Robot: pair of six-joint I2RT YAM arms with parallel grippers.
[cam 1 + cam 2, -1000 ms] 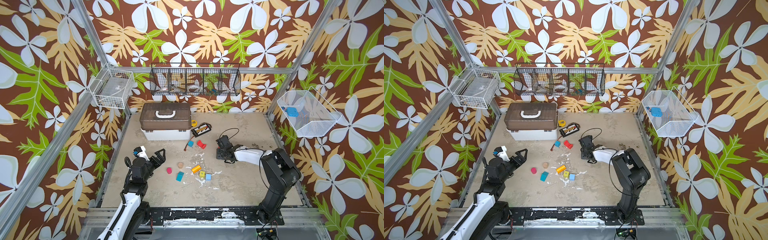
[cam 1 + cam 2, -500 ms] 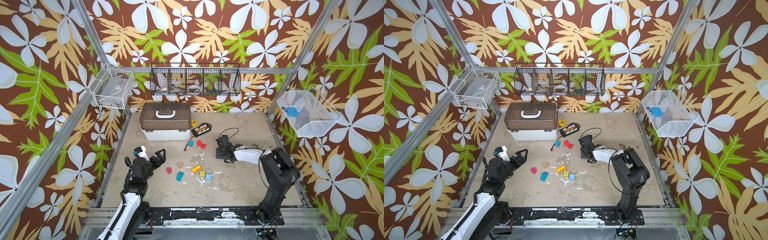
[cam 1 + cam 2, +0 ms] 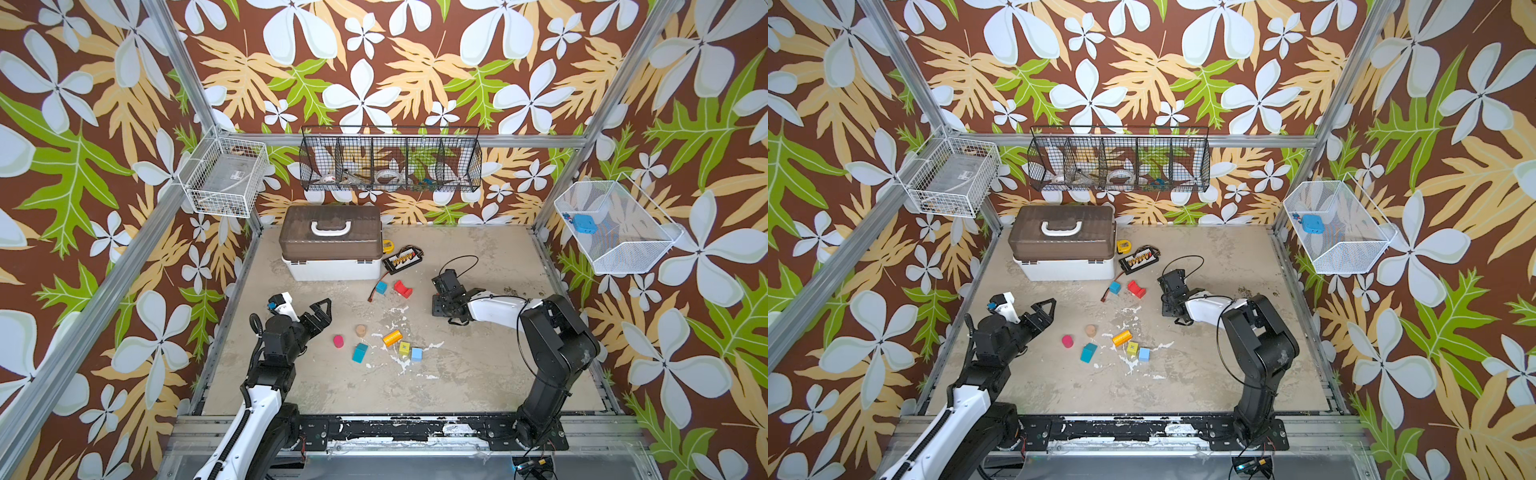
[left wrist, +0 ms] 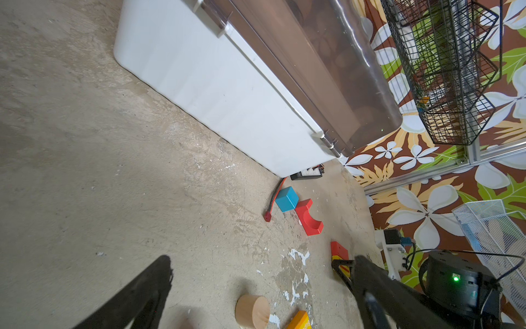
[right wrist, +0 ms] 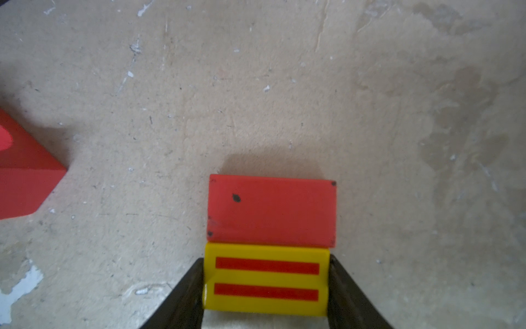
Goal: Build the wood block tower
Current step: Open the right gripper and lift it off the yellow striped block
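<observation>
Nothing has visibly moved: right claw (image 5: 266, 257) clasps the yellow block (image 5: 266, 277), probably light, stiff, slick, by its ends; left claw (image 4: 263, 259) gapes wide.

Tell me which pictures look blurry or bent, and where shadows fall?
Left wrist view: the left claw is blurred and the case looks bowed. Right wrist view: the red block is fairly sharp with a soft shadow beyond it; the right claw gripping the yellow block is soft. Both top views: crisp, evenly lit.
</observation>
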